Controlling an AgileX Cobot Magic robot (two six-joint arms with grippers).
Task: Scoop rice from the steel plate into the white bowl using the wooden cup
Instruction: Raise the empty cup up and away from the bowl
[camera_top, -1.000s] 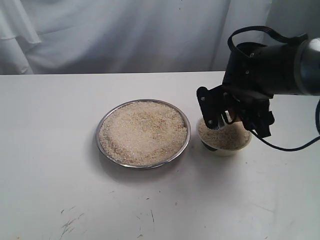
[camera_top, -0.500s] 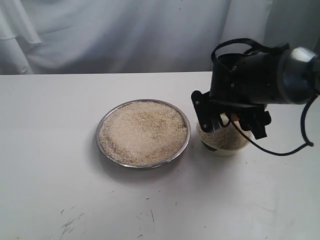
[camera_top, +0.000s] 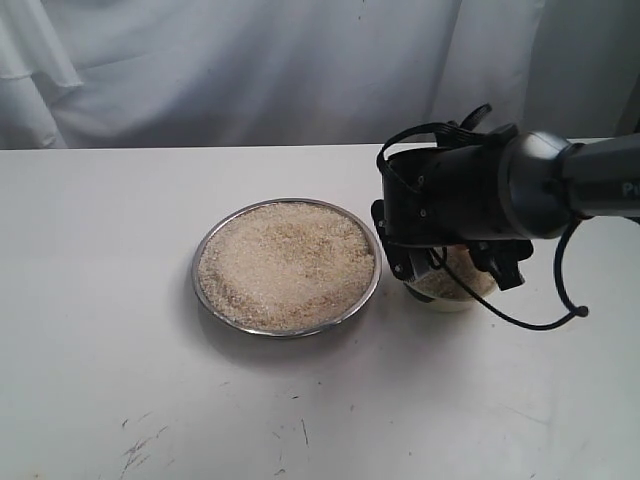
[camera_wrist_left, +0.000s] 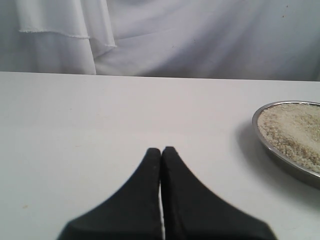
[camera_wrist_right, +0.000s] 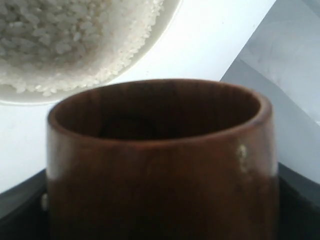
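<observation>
1 steel plate (camera_top: 290, 333) sits on a scuffed white table (camera_top: 100, 380), curtain (camera_top: 250, 70) behind

No legible text, no labels, no numbers

The bowl (camera_top: 452, 300) sits just right of the plate (camera_top: 197, 268), both holding rice (camera_top: 285, 262).

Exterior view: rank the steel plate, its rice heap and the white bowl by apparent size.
1. steel plate, largest.
2. rice, nearly filling the plate.
3. white bowl, clearly smallest, though the right arm covers part of it.
</observation>
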